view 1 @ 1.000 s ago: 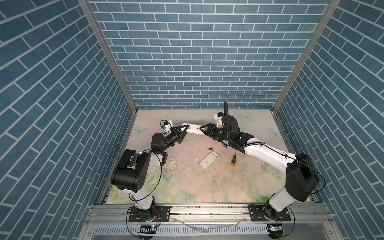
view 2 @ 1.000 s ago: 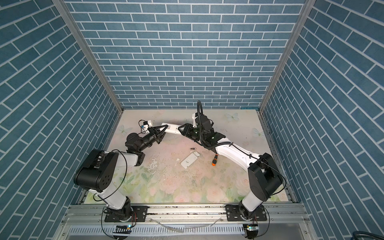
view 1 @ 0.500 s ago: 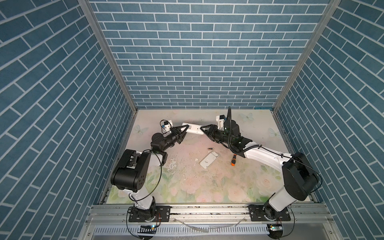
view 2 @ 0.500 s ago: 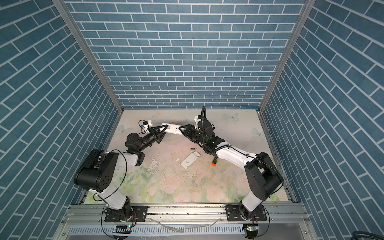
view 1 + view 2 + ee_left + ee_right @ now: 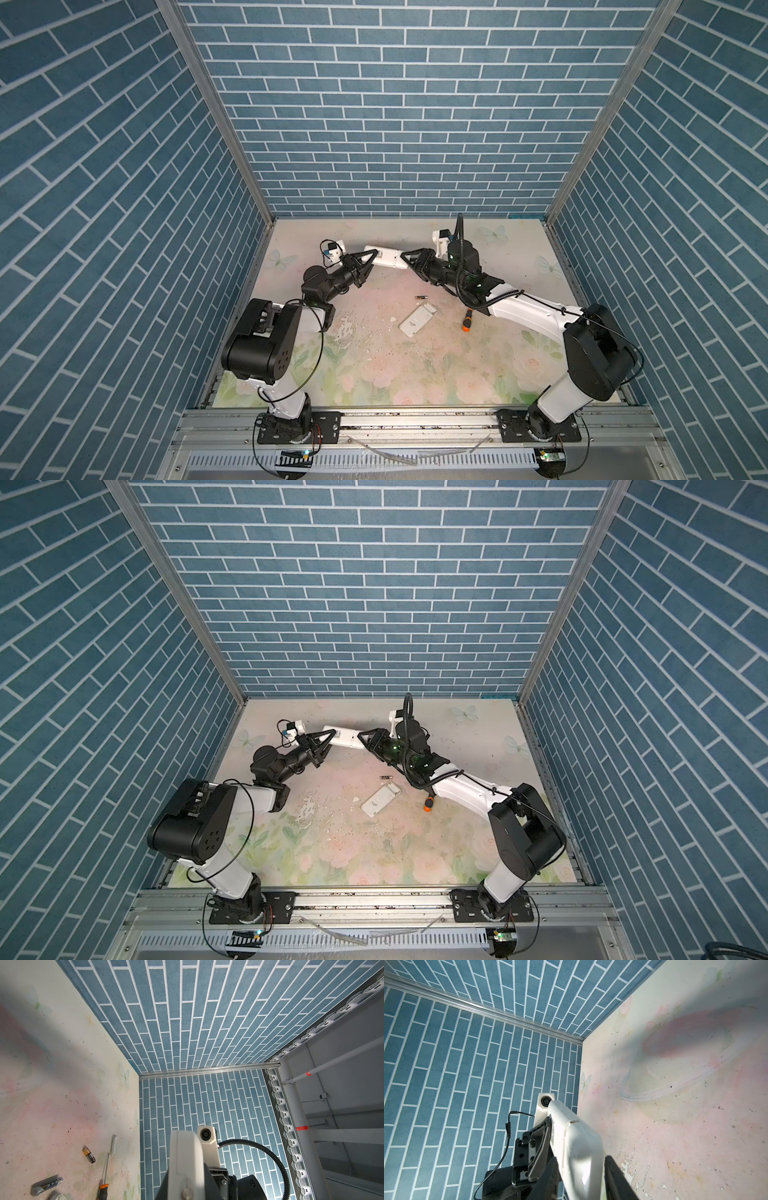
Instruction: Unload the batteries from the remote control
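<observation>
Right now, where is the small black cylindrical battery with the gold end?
In a top view the battery lies on the table near its middle, just beyond the white rectangular cover, left of the orange-handled screwdriver.

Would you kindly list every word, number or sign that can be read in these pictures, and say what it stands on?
No text can be read with certainty.
Print on the side of the battery: too small to read.
Dark print on the side of the remote: blurred, not readable.
</observation>
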